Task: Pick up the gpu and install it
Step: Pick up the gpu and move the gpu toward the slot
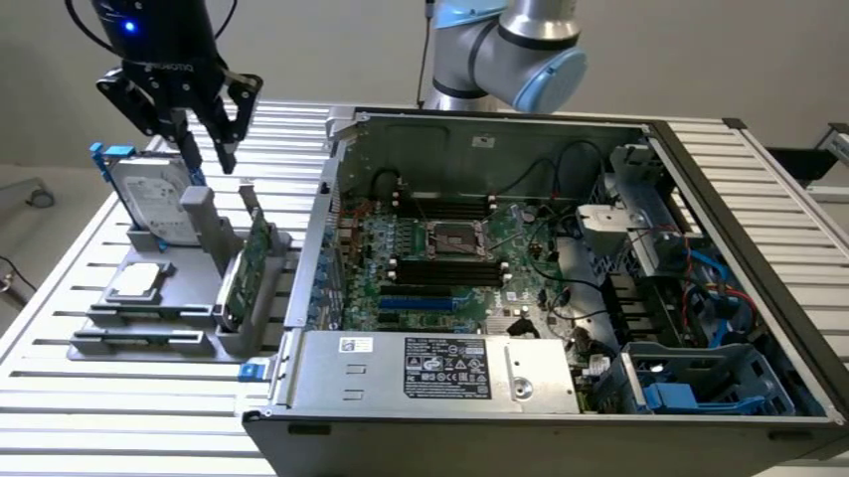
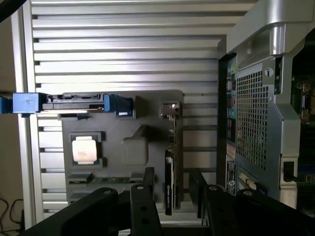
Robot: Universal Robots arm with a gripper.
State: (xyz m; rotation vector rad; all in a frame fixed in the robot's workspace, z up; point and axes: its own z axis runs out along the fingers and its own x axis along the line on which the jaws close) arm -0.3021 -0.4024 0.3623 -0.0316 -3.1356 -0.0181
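The gpu [image 1: 253,260] stands on its long edge in a slot of a grey holder [image 1: 146,328], left of the computer case in the exterior view. Its green board faces the case. In the wrist view the gpu [image 2: 170,152] appears edge-on as a thin dark strip with a metal bracket at one end. My gripper [image 1: 209,157] hangs open well above the holder, higher than the gpu and towards the exterior view's left of it. In the wrist view my gripper [image 2: 171,174] straddles the line of the card, one black finger [image 2: 145,196] on each side, and nothing is held.
The holder also carries a silver hard drive [image 1: 146,194] in a blue frame and a square processor chip [image 1: 139,281]. The open computer case [image 1: 318,199] lies on the slatted table with the green motherboard [image 1: 438,258] exposed. The case wall stands close beside the holder.
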